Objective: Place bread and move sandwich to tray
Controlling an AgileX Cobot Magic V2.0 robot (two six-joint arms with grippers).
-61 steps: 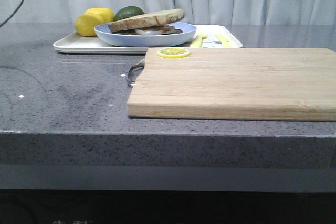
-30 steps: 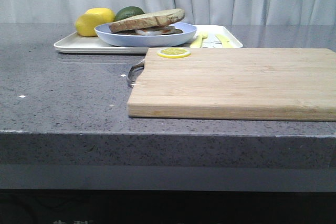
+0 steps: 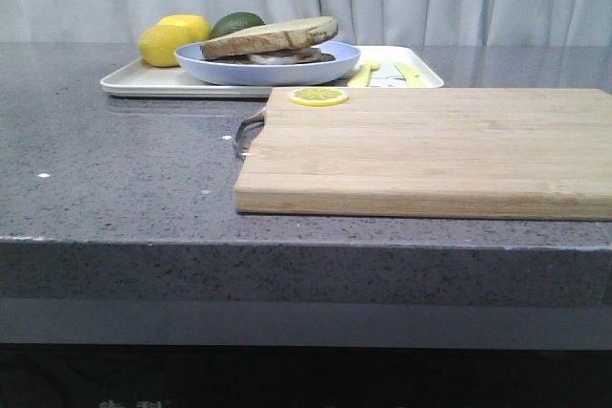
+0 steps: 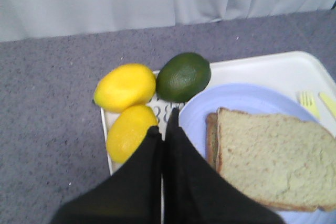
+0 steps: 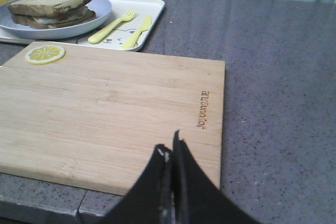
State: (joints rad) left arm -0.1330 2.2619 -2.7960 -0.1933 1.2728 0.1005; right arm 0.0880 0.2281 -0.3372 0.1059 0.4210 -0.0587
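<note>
Beside closed left fingers (image 4: 164, 132): sandwich (image 4: 273, 161) on plate (image 4: 231, 103), untouched.

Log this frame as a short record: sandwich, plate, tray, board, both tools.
sandwich: closed, top bread slice on, resting on plate
plate: light blue, on tray
tray: white, also holds two yellow fruits, an avocado, yellow cutlery
cutting board: bare except lemon slice
left tool: shut, empty, above tray
right tool: shut, empty, above board
</note>
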